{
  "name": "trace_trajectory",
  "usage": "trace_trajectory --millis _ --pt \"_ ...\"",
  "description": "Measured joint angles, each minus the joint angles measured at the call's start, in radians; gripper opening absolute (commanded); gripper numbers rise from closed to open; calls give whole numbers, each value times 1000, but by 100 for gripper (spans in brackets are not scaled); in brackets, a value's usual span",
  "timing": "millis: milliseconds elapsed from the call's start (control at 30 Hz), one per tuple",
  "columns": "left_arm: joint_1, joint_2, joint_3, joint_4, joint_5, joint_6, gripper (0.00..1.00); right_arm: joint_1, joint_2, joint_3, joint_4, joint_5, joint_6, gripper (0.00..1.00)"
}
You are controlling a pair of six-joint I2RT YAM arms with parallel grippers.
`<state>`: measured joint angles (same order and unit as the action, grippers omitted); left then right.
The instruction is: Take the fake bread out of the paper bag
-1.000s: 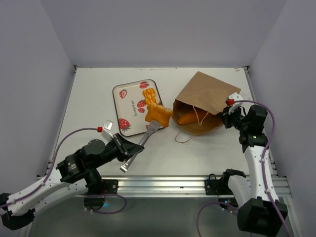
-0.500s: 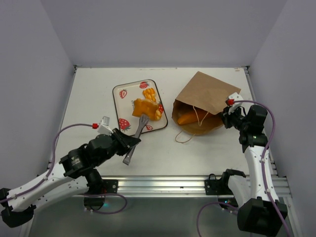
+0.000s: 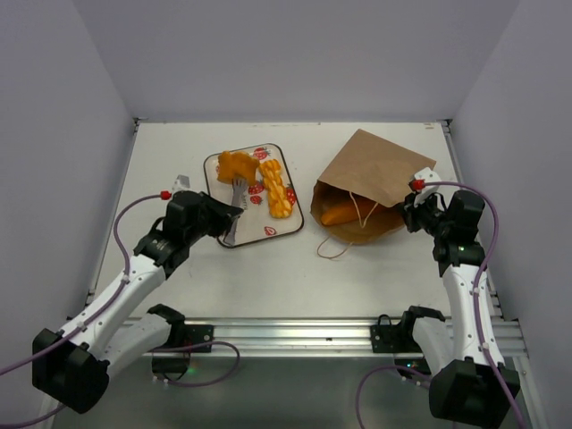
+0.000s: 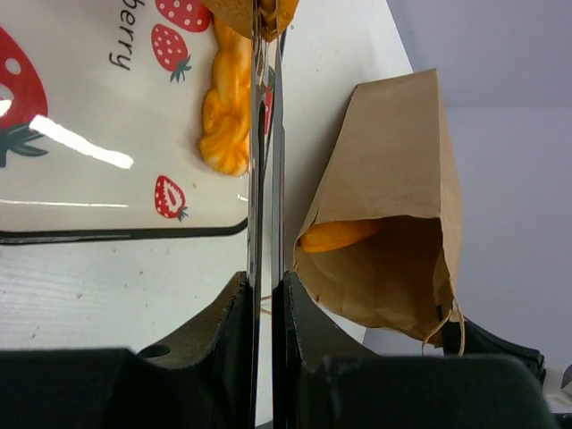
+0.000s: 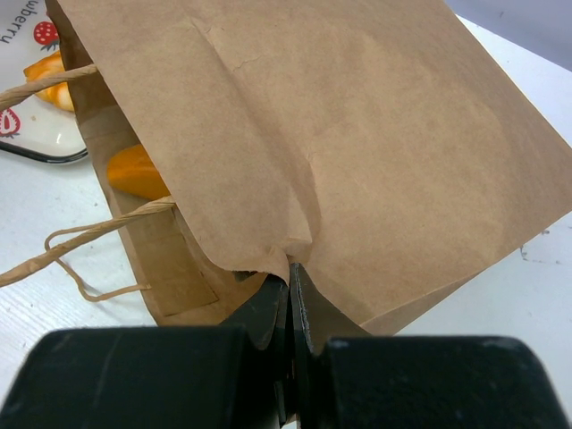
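The brown paper bag (image 3: 374, 183) lies on its side with its mouth facing left, and one orange fake bread (image 3: 337, 215) shows inside it. My right gripper (image 5: 290, 279) is shut on the bag's upper paper edge (image 5: 268, 255), holding the mouth open. My left gripper (image 4: 264, 299) is shut on silver tongs (image 4: 264, 161). The tongs pinch a golden bread piece (image 3: 236, 165) over the strawberry tray (image 3: 259, 235). A braided loaf (image 3: 277, 189) lies on the tray beside it.
The bag's twisted handles (image 3: 344, 243) trail onto the table in front of its mouth. Grey walls close in the table at the left, the back and the right. The white tabletop (image 3: 170, 170) runs left of the tray.
My left arm has carried the tongs and their bread leftward and back, from beside the bag's mouth to over the tray. The right gripper and the bag have not moved.
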<state>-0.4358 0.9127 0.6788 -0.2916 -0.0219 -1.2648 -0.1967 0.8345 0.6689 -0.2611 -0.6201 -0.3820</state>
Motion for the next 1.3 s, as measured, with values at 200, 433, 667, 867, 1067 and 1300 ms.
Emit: trace_trajectory --millis 200,433,667,867,1067,1300 --pt "115 119 2 107 116 6 0 -1 0 0 0 0 0 0" --pt "190 234 43 162 184 4 0 -1 0 0 0 -1 0 0" --pt "210 331 104 211 246 1 0 -1 0 0 0 -2 0 0" --pt "214 382 156 208 267 -6 11 -1 0 0 0 -2 0 0" --pt "215 395 171 198 279 -8 25 -1 0 0 0 -3 -1 0" --pt "220 398 172 194 280 -15 36 -1 0 0 0 -3 -1 0"
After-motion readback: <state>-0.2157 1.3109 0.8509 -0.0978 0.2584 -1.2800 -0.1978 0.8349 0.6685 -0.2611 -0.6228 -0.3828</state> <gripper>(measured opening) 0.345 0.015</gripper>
